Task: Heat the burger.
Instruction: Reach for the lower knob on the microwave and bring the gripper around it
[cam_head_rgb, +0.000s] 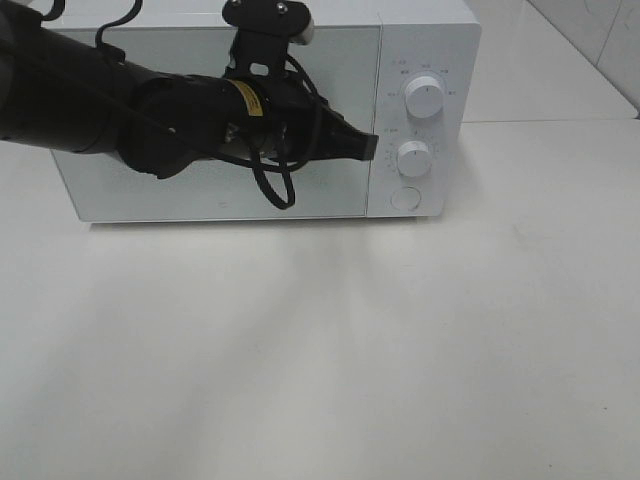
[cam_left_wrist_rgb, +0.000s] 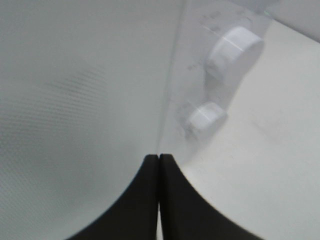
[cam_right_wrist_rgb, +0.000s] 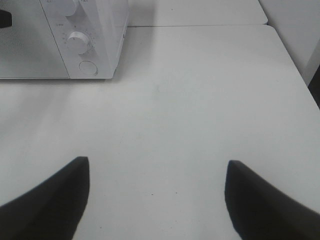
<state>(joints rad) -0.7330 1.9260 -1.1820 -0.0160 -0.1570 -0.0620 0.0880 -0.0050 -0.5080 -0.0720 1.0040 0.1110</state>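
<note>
Left gripper (cam_left_wrist_rgb: 159, 156) pressed together at edge of microwave door (cam_head_rgb: 345, 60); right gripper (cam_right_wrist_rgb: 157, 161) spread, empty

The microwave (cam_head_rgb: 150, 200) stands on the desk (cam_head_rgb: 350, 350) at the top of the frame. At its right, the upper knob (cam_head_rgb: 425, 97) sits over the lower knob (cam_head_rgb: 413, 158), which sits over the button (cam_head_rgb: 405, 198). The left arm (cam_head_rgb: 100, 100) crosses before its door.

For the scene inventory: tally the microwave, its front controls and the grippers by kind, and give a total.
White box-shaped microwave: 1
White round dial knobs, upper and lower: 2
White round push button: 1
Black grippers, left gripper shut and right gripper open: 2
Total: 6
</note>
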